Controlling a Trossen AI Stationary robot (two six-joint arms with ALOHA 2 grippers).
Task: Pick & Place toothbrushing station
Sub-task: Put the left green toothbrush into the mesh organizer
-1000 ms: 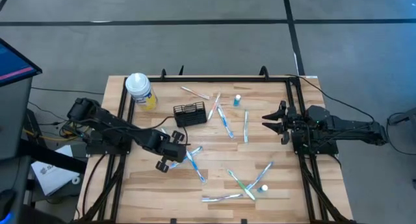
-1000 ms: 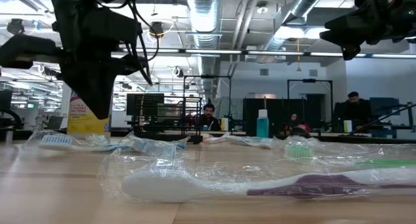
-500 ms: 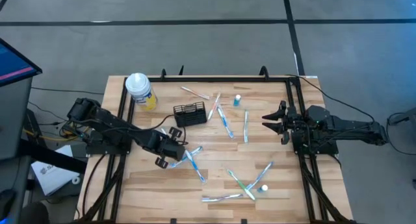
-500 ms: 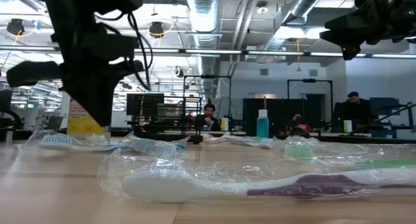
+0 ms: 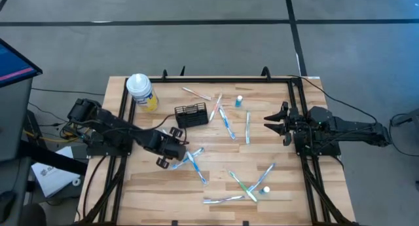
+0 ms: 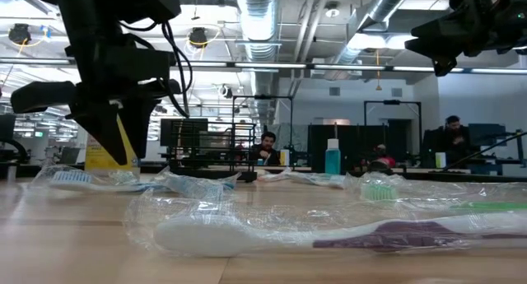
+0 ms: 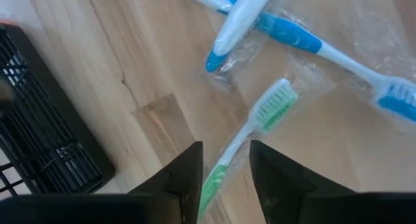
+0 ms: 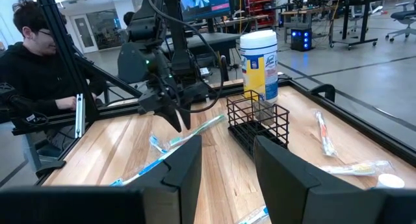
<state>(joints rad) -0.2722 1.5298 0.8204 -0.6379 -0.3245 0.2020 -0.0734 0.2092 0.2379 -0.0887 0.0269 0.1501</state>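
1. Since a second ago the left gripper [image 5: 178,155] has crept a short way toward 12 o'clock across the table [image 5: 131,187]. In the low view its dark body has also turned a little. The right arm has not moved.

2. The left gripper's fingers are part open and still opening. In the left wrist view the handle of a green toothbrush [image 7: 257,130], still in its clear wrapper, runs between them. The right wrist view shows that brush still lying on the wood, so I judge it not yet gripped.

3. The toothbrushing station [image 5: 191,114], a small black wire-mesh caddy, stands upright at about 11 o'clock from the table's centre. It is near the left gripper, at roughly 1 o'clock from it, and not touching it. I can see nothing inside it.

4. The yellow canister [image 5: 141,92] stands apart at the 10 o'clock corner. Other wrapped brushes [image 5: 226,121] lie loose between 1 and 5 o'clock.

5. The right gripper [image 5: 270,124] waits at the 3 o'clock edge with its fingers part open and nothing in them.

6. The small shift looks like the gripper lining up over the brush to grasp it. The brush still has to be gripped, travel to the caddy and be tipped upright to drop in, and the slippery wrapper could let it slide in the grip.
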